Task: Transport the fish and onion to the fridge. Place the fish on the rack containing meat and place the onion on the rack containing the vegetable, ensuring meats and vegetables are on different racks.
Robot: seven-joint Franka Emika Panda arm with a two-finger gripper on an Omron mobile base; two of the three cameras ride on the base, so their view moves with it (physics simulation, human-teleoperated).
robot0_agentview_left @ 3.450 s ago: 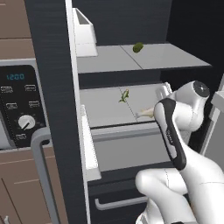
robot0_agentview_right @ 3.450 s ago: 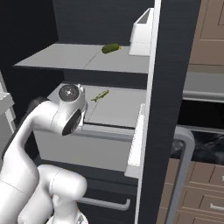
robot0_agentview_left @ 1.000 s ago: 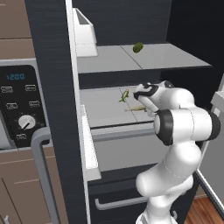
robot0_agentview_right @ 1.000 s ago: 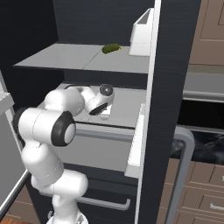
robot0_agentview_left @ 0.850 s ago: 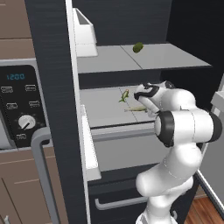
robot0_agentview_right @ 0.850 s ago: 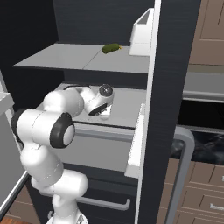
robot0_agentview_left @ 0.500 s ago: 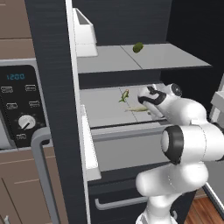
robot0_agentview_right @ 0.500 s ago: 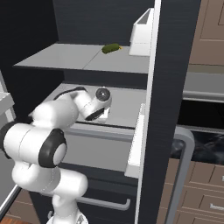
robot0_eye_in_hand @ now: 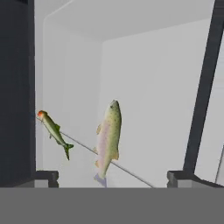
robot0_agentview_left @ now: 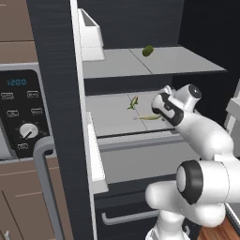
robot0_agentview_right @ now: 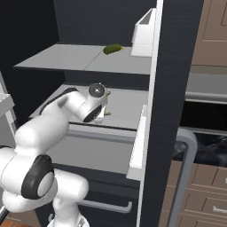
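i am reaching into the fridge (robot0_agentview_left: 56,47) with my end effector (robot0_eye_in_hand: 111,177), and its two tips are standing wide apart with nothing between them, so i am gripping nothing. the fish (robot0_eye_in_hand: 107,138) is lying free on the middle shelf (robot0_agentview_left: 112,123) just ahead of the tips, well inside the fridge; in the left base view it is showing as a pale sliver (robot0_agentview_left: 150,117) on that shelf just in front of my wrist. beside it on the same shelf, a little deeper toward the back wall of the fridge, a smaller greenish fish (robot0_eye_in_hand: 53,129) is resting; i am taking that to be the meat already stored there, though it is too small to be sure.

on the shelf above (robot0_agentview_left: 187,63), near the back of the fridge, the small olive-green vegetable (robot0_agentview_left: 148,50) is sitting by itself, well apart from the two fish below it, and a white bin (robot0_agentview_left: 90,37) is standing at that shelf's door-side end.

judging from this, the fish half of the job is looking done: it is lying on the rack with the other fish, a different rack from the vegetable. the onion half is looking undone, since the upper shelf is carrying just the green vegetable and the bin. what i am reckoning remains is pulling my arm out of the fridge, fetching the onion, and setting it on the upper shelf beside the vegetable.
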